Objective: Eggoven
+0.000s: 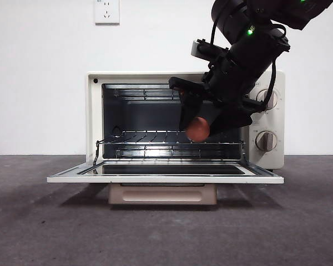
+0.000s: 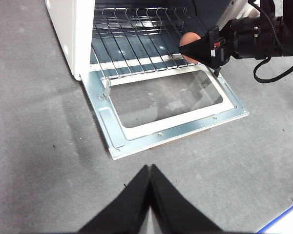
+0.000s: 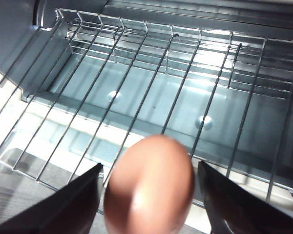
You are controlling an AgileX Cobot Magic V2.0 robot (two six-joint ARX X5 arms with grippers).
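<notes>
**Egg on the oven rack, withdrawal not yet done**

The right gripper is reaching into the open TOSHIBA toaster oven, its jaws looking spread on either side of the reddish-brown egg; whether they are gripping it cannot be told. The egg is resting on the wire rack, near its front edge. The glass door is lying fully down. The left gripper is waiting outside, jaws pressed together and empty. Letting go and withdrawing are probably remaining.
</notes>
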